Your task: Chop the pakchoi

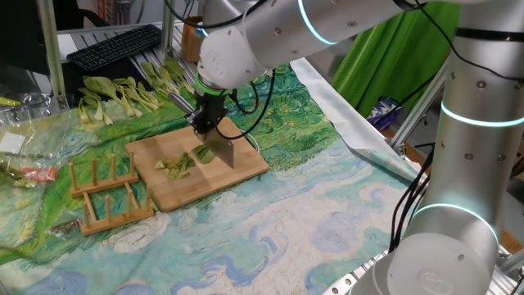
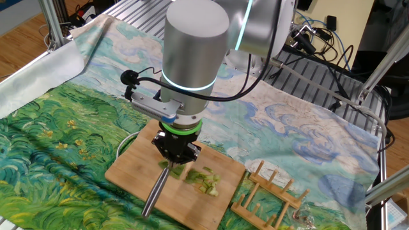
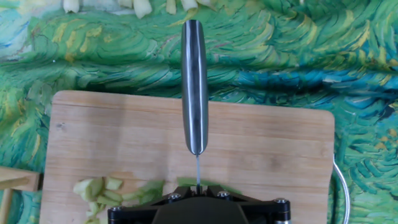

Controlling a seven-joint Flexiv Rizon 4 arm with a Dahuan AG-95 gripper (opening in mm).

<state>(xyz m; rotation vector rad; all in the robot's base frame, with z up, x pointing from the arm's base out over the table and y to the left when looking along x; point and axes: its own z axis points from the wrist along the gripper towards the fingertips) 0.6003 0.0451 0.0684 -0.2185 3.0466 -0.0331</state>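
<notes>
On the bamboo cutting board (image 1: 237, 176) the pakchoi (image 1: 177, 164) lies as a small heap of pale green cut pieces, with a darker leaf part (image 1: 205, 153) right beside the blade. My gripper (image 1: 209, 124) is shut on a knife (image 1: 223, 152) and holds it edge down on the board at the leaf. In the other fixed view the gripper (image 2: 177, 152) stands over the board (image 2: 131, 171), the steel handle (image 2: 155, 190) sticks out toward the front, and the cut pieces (image 2: 204, 180) lie to its right. The hand view shows the handle (image 3: 194, 87) pointing away and the pieces (image 3: 102, 190) at lower left.
A group of whole, larger pakchoi stalks (image 1: 123, 94) lies on the painted cloth behind the board. A wooden rack (image 1: 106, 192) stands left of the board. A keyboard (image 1: 115, 45) sits at the back, and the board's metal handle loop sticks out at its right edge.
</notes>
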